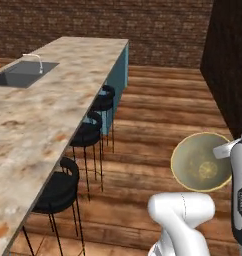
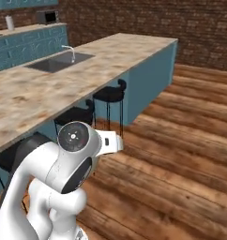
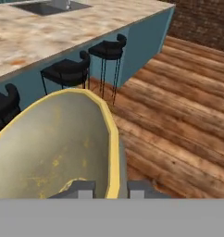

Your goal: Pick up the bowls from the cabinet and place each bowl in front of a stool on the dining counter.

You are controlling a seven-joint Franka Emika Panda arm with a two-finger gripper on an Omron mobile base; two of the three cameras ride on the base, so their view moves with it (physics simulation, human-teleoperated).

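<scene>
We see the tan-yellow round bowl cut off at the hand view's left and bottom, its right rim in plain view, nearest black padded stool cropped at the left edge

A glossy white arm of rounded segments is showing at the lower left of the right base view, a dark grey round cap with a small centre mark covering its joint, dark bands lining its seams.
</scene>
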